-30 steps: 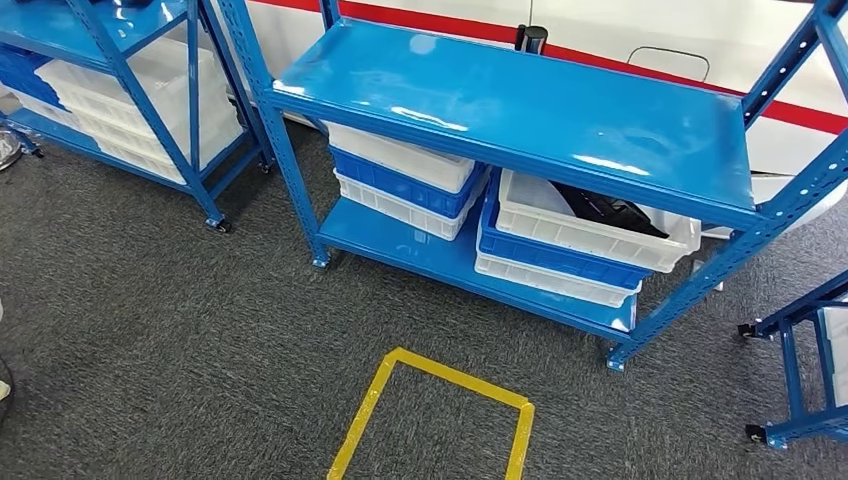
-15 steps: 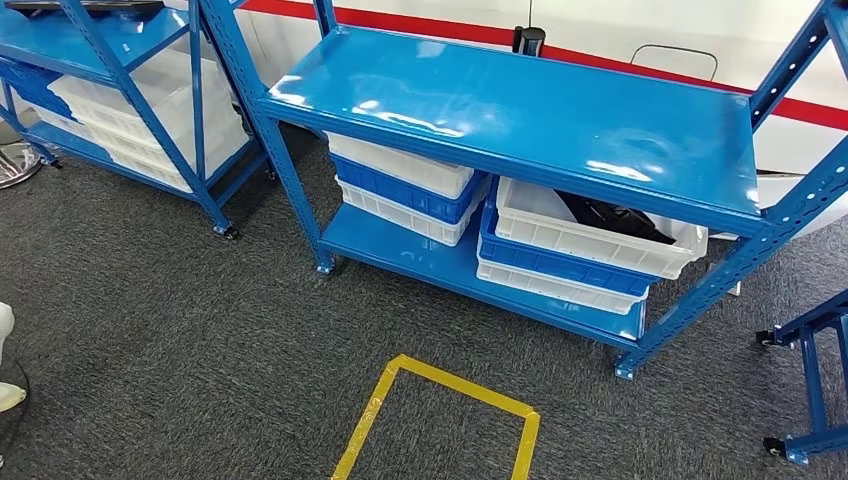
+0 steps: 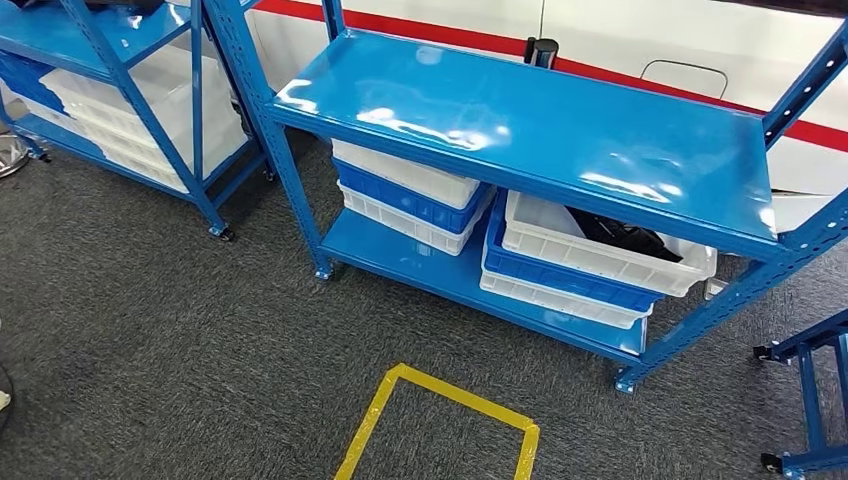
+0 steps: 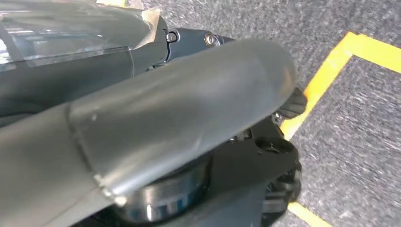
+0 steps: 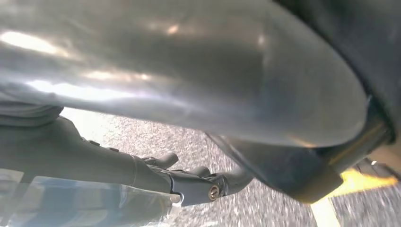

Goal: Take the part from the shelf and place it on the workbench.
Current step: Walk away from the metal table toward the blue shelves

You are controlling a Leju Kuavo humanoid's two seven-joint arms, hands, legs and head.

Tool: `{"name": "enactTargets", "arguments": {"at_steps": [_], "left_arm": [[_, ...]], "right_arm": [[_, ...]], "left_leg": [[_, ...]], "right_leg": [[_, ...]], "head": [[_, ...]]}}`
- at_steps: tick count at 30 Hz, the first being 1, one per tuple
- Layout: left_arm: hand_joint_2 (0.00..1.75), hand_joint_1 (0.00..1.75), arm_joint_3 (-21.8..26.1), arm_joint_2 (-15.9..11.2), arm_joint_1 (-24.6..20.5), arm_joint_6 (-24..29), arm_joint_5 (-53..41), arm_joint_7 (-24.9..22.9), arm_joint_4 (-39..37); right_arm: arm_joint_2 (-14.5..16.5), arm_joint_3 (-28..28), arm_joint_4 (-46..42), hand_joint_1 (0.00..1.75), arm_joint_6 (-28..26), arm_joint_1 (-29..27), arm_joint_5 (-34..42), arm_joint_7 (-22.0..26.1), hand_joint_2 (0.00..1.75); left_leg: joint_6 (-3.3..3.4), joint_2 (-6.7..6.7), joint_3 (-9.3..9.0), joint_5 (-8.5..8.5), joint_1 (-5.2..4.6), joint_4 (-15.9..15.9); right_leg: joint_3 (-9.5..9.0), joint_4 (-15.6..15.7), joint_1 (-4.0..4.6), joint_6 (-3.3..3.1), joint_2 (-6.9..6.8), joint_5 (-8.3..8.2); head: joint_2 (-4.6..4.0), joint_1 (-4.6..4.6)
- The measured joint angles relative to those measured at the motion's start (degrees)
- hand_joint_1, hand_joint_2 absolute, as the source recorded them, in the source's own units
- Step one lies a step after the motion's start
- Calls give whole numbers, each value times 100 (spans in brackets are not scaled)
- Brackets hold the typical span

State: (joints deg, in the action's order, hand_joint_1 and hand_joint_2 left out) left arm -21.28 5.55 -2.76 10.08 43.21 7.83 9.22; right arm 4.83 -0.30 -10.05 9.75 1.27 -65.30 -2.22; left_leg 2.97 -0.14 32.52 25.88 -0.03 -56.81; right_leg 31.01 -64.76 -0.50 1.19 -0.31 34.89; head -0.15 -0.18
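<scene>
A black part (image 3: 625, 238) lies in the top white bin (image 3: 600, 258) on the lower level of the blue shelf (image 3: 520, 120), under its bare glossy top board. My left hand (image 4: 189, 118) hangs low over the carpet beside yellow floor tape (image 4: 331, 71), with its thick grey thumb and dark fingers extended and holding nothing. My right hand (image 5: 189, 182) also hangs over the carpet, its dark fingers (image 5: 165, 160) stretched out with nothing in them.
Stacked white and blue bins (image 3: 410, 195) fill the shelf's lower left. A second blue rack (image 3: 110, 60) with white bins stands at the left, and a third rack's wheeled leg (image 3: 810, 400) at the right. A yellow tape square (image 3: 440, 420) marks the carpet ahead.
The whole picture has shifted a little, so the camera moved. The shelf, bins and part keep their places relative to each other.
</scene>
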Motion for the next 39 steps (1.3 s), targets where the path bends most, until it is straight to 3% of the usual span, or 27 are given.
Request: {"name": "enactTargets", "arguments": {"at_steps": [2, 3, 4, 6, 7, 9, 11, 13, 14, 16, 17, 18, 19, 20, 22, 24, 27, 29, 31, 33, 35, 37, 38, 39], "left_arm": [[0, 0, -10, 5, -4, 0, -2, -9, -1], [0, 0, -14, 7, 1, 0, -1, -13, -1], [0, 0, -17, 8, 5, 1, -1, -17, -2], [0, 0, -18, 8, 9, 6, 3, -23, -1], [0, 0, -18, 7, 7, 13, 6, -25, -1], [0, 0, -18, 6, 4, 38, 15, -25, -2], [0, 0, -17, 6, -2, 63, 26, -28, -2], [0, 0, -17, 4, -10, 76, 41, -33, -1], [0, 0, -17, 4, -13, 78, 49, -34, -1], [0, 0, -18, 7, -7, 81, 57, -38, -1], [0, 0, -18, 8, 0, 83, 59, -39, -2], [0, 0, -18, 8, 7, 84, 60, -42, -2], [0, 0, -18, 8, 12, 85, 60, -43, -2], [0, 0, -18, 8, 13, 85, 60, -44, -2], [0, 0, -18, 2, 12, 86, 60, -44, -2], [0, 0, -18, -5, 12, 87, 60, -44, -2], [0, 0, -18, -8, 11, 87, 60, -44, -2], [0, 0, -18, -9, 2, 87, 60, -44, -2], [0, 0, -17, -6, 0, 88, 61, -44, -1], [0, 0, -16, 3, 2, 90, 68, -46, 0], [0, 0, -16, 10, 4, 93, 77, -51, 1], [0, 0, -16, 16, 11, 101, 83, -54, 1], [0, 0, -16, 18, 12, 108, 87, -54, 0], [0, 0, -16, 21, 8, 117, 92, -54, -1]], "right_arm": [[-1, -7, 0, 0, 0, -5, 1, -4, 0], [-2, -9, 0, 0, 0, -7, 1, -5, 0], [-4, -10, 0, 0, 0, -9, 1, -5, 0], [-11, -10, 1, 0, 0, -9, -4, -6, 0], [-11, -9, 2, 0, -1, -12, -9, -6, 0], [-12, -9, 4, 0, -1, -15, -17, -7, 0], [-10, -9, 4, 0, -2, -11, -28, -7, 0], [-6, -9, 3, 0, -7, -6, -45, -7, 0], [-5, -9, 3, 0, -9, -4, -53, -7, 0], [-7, -9, 4, 0, -11, -5, -62, -7, 0], [-9, -9, 4, 0, -11, -5, -66, -7, 0], [-11, -9, 4, 0, -11, -6, -67, -7, 0], [-13, -9, 4, 0, -11, -9, -68, -7, 0], [-14, -9, 4, 0, -11, -12, -69, -7, 0], [-10, -9, 4, 0, -11, -18, -70, -7, 0], [-5, -9, 4, 0, -11, -20, -70, -7, 0], [-3, -9, 4, 0, -11, -21, -70, -7, 0], [-2, -9, 4, 0, -12, -12, -70, -7, 0], [-3, -9, 3, 0, -14, 0, -70, -7, 0], [-8, -9, 1, 0, -15, -4, -79, -4, 0], [-13, -9, 0, 0, -15, -9, -90, 3, 0], [-21, -8, 0, 0, -15, -6, -100, 8, 0], [-25, -7, 2, 0, -15, -7, -107, 8, 0], [-27, -5, 4, 0, -15, -9, -113, 6, 0]], "left_leg": [[19, -7, -49, 50, 6, 9], [15, -15, -84, 82, 9, 7], [4, -26, -129, 118, 15, 6], [-42, -43, -239, 202, 29, 3], [-76, -49, -274, 255, 17, -10], [-143, -53, -304, 342, -8, -25], [-191, -46, -317, 389, 1, -27], [-243, -32, -270, 493, 32, -185], [-274, -25, -160, 616, 44, -426], [-321, -13, 280, 939, 58, -1236], [-334, -10, 529, 1042, 64, -1619], [-334, -9, 715, 1030, 68, -1837], [-320, -8, 782, 877, 68, -1799], [-293, -7, 736, 621, 65, -1535], [-209, -5, 469, 87, 47, -736], [-153, -2, 314, -112, 28, -328], [-149, -1, 295, -85, 21, -313], [-148, 2, 278, -26, 7, -295], [-108, -3, 214, 17, -12, -216], [-22, -9, 37, 65, -9, -97], [18, -20, -141, 152, 6, -36], [-7, -43, -275, 248, 15, -37], [-31, -53, -328, 300, 15, -37], [-65, -62, -372, 358, 4, -43]], "right_leg": [[469, -721, -12, 18, 11, 205], [600, -851, -20, 59, 11, 181], [624, -769, -30, 119, 11, 62], [404, -72, -67, 252, 9, -372], [282, 277, -80, 280, 8, -559], [142, 622, -73, 202, 11, -720], [104, 635, -59, 65, 21, -710], [65, 647, -81, -16, 28, -687], [35, 654, -93, -56, 28, -668], [-24, 655, -83, -133, 20, -613], [-54, 655, -75, -159, 19, -585], [-91, 655, -67, -175, 24, -554], [-138, 655, -60, -179, 32, -518], [-195, 656, -55, -173, 42, -478], [-283, 662, -46, -154, 55, -400], [-304, 669, -43, -142, 59, -363], [-308, 669, -38, -137, 59, -354], [-312, 671, -17, -102, 61, -322], [-338, 679, -6, -25, 52, -263], [121, -132, -15, 32, 37, 34], [662, -898, -22, 104, 33, 175], [565, -392, -39, 235, 31, -242], [437, -7, -51, 273, 26, -488], [309, 322, -51, 270, 24, -672]], "head": [[0, 2], [0, -1], [0, 1], [0, 4], [0, 15], [0, 16], [0, 2], [0, -7], [0, -12], [0, -20], [0, -19], [0, -19], [0, -19], [0, -19], [0, -20], [0, -20], [0, -15], [0, -13], [0, -9], [0, -3], [0, -3], [0, -2], [0, 2], [0, -1]]}}
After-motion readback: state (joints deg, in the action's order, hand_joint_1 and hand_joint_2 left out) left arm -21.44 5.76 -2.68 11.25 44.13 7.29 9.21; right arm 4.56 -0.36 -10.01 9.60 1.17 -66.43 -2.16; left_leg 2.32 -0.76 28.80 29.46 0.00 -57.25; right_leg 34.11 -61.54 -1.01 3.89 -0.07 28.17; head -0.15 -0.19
